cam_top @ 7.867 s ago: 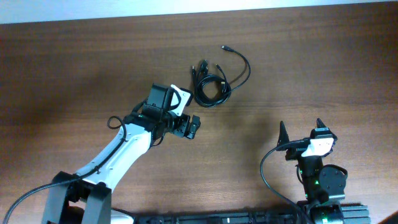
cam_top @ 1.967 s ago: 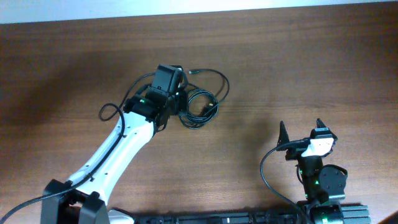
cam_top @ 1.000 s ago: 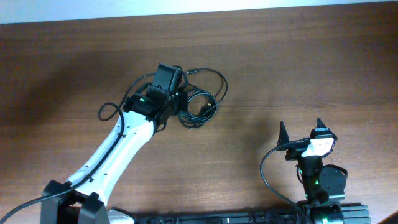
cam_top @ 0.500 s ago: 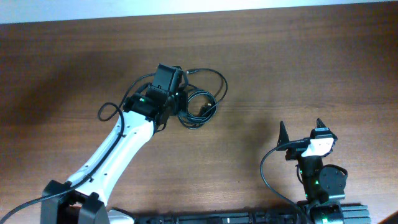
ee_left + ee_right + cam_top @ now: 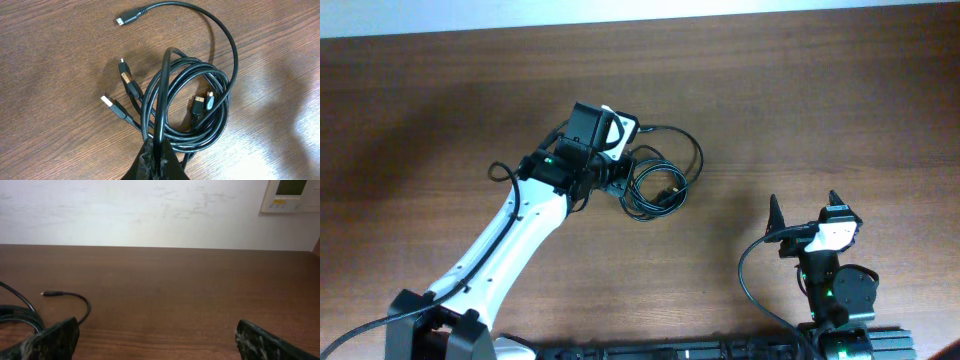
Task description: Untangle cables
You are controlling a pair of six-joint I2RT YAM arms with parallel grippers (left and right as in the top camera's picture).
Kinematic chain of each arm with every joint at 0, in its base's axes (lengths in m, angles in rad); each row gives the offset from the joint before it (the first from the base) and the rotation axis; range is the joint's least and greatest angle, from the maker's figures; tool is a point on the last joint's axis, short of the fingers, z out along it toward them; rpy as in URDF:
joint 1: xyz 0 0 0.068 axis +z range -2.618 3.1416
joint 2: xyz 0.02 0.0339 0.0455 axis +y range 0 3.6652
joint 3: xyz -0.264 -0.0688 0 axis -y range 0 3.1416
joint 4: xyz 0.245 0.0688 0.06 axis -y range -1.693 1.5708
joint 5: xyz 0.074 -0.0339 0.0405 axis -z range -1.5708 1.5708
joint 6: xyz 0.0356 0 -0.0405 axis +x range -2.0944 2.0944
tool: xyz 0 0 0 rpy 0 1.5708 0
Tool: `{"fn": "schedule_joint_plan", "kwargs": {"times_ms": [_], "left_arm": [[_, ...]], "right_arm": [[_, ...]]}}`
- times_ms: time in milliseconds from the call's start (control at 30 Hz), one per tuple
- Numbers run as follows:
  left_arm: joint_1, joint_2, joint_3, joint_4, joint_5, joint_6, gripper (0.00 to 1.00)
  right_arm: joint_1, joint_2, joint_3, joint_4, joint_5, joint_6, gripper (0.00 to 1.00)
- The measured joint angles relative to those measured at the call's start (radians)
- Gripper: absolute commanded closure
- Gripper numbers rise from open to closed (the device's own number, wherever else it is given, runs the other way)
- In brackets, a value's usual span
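The cables are thin black cords bundled in a loose coil on the wooden table, just right of my left gripper. In the left wrist view the coil lies ahead of the left gripper, which is shut on one strand that rises from the coil. Two USB plugs stick out at the coil's left, and a small plug ends a long loop at the top. My right gripper stands open and empty at the lower right, far from the bundle. The right wrist view shows its open fingers and a cable end at far left.
The brown wooden table runs to a white wall at its far edge. A wall panel shows at upper right in the right wrist view. The left arm stretches diagonally from the lower left.
The left gripper has risen with the strand in its grip and its wrist has turned. The whole bundle slid right and its long loop widened. The right arm has not moved.
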Motion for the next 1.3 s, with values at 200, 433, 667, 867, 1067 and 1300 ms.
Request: {"fn": "schedule_joint_plan", "kwargs": {"times_ms": [200,433,667,867,1067,1300], "left_arm": [[0.000,0.000,0.000,0.000,-0.039,-0.061,1.00],[0.000,0.000,0.003,-0.074,-0.191,-0.381,1.00],[0.000,0.000,0.003,-0.102,-0.219,-0.455,1.00],[0.000,0.000,0.003,-0.102,-0.219,-0.459,1.00],[0.000,0.000,0.003,-0.102,-0.219,-0.459,1.00],[0.000,0.000,0.003,-0.102,-0.220,-0.459,1.00]], "right_arm": [[0.000,0.000,0.000,0.000,0.000,-0.001,0.01],[0.000,0.000,0.000,0.000,0.000,0.000,0.01],[0.000,0.000,0.000,0.000,0.000,0.000,0.01],[0.000,0.000,0.000,0.000,0.000,0.000,0.02],[0.000,0.000,0.000,0.000,0.000,-0.001,0.01],[0.000,0.000,0.000,0.000,0.000,-0.001,0.01]]}}
